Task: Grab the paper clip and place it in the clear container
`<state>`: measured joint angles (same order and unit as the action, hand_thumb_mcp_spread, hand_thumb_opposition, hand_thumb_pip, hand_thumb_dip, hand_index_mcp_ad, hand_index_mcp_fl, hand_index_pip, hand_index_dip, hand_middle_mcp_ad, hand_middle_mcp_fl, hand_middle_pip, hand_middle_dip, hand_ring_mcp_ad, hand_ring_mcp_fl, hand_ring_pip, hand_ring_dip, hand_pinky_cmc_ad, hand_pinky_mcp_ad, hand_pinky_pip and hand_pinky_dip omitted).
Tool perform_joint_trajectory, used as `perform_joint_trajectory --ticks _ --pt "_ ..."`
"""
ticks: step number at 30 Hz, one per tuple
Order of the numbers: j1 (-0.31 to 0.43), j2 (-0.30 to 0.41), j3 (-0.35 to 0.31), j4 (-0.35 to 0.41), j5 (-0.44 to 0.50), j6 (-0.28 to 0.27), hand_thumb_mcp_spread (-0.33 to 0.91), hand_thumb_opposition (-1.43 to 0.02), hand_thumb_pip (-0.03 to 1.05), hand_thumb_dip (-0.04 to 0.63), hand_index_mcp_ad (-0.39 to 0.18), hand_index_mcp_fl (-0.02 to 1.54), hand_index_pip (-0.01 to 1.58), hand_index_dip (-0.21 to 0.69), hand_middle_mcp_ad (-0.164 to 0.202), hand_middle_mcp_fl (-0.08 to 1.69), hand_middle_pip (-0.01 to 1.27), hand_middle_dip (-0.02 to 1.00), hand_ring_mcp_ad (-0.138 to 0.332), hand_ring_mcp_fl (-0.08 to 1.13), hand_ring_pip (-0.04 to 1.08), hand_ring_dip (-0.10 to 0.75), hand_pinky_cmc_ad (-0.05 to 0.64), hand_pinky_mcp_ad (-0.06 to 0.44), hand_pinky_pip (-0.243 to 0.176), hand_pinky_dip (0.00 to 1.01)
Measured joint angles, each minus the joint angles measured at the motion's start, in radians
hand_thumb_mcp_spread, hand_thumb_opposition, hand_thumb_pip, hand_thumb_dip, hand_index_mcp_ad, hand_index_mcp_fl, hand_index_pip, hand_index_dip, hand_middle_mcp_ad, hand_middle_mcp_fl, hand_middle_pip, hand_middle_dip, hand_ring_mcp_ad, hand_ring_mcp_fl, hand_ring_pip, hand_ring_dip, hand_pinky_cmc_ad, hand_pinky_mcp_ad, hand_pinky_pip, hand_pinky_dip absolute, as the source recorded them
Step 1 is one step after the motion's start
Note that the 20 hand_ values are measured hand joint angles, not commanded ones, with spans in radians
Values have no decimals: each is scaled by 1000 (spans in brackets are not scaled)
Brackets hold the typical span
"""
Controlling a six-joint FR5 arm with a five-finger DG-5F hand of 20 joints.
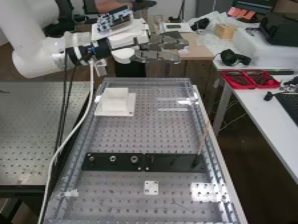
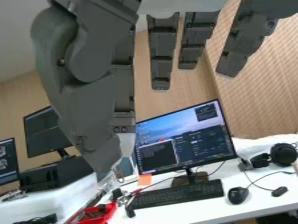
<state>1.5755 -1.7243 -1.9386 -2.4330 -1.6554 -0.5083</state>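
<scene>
High view: the fingers (image 1: 159, 56) are straight and roughly level.

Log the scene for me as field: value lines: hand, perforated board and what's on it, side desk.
hand: open, fingers extended, raised past the board's far end
board: perforated metal
far left of board: white block on a pale base
across board: black strip, round fittings on its left half
strip's right end: thin upright rod
nearer than strip: small white plate
side desk: red tray
</scene>
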Motion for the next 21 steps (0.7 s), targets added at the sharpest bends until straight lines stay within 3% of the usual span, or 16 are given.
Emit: perform_joint_trajectory --ticks 8,13,21 --pt "153 10 -4 -12 184 -38 532 -988 496 239 -173 901 1052 112 66 340 126 188 86 93 96 80 346 265 37 188" --pt "264 -24 17 -32 328 -58 538 -997 496 239 -171 901 1052 112 63 340 126 188 82 93 96 80 346 264 37 192" --pt "299 -114 66 -68 406 -55 531 -1005 496 239 -166 934 1019 126 65 340 126 188 86 93 94 80 346 265 37 192"
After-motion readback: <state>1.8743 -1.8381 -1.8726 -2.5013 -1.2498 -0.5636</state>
